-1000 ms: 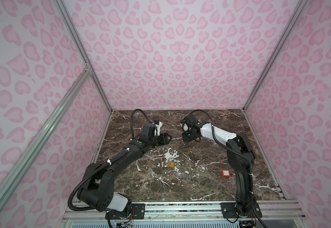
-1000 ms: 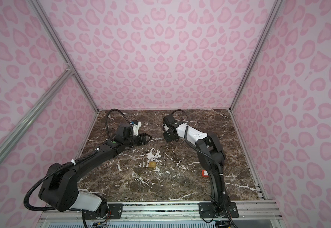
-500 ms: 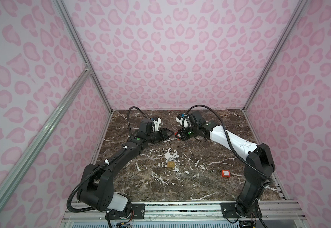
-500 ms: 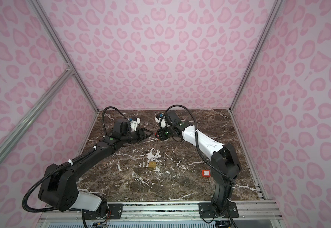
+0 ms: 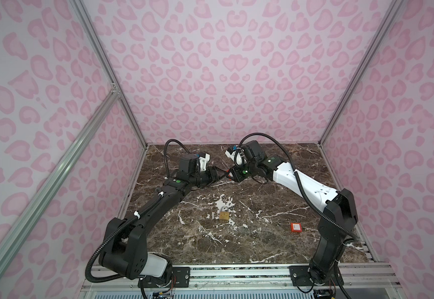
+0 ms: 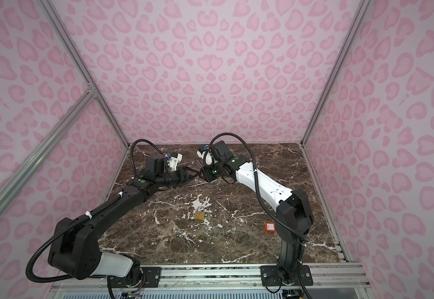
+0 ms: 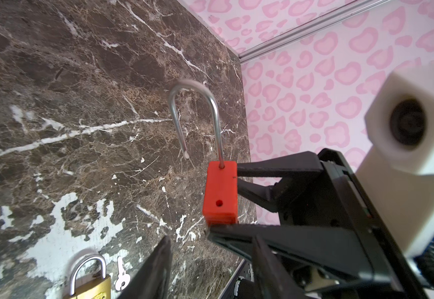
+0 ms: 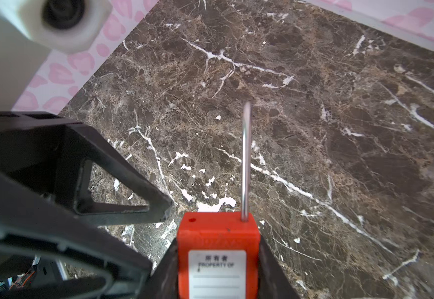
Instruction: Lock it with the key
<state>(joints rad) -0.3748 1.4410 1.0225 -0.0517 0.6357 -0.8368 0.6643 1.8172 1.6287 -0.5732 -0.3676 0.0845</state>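
Brown marble tabletop (image 5: 262, 246) within pink-spotted walls (image 5: 223, 77); right jaws clamp red padlock (image 7: 219, 191), left jaws apart.

Red padlock (image 8: 218, 246), shackle (image 7: 216, 124) swung open
Aloft at far centre; brass padlock (image 5: 223, 214) and silver key (image 7: 122, 278) lie side by side nearer, mid-scene.

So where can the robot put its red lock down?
Bare brown marble table lies between the brass padlock and the front metal rail, and in the far right corner behind the white right arm. Crowded mid-back: left gripper and right gripper meet at the held red plastic padlock.
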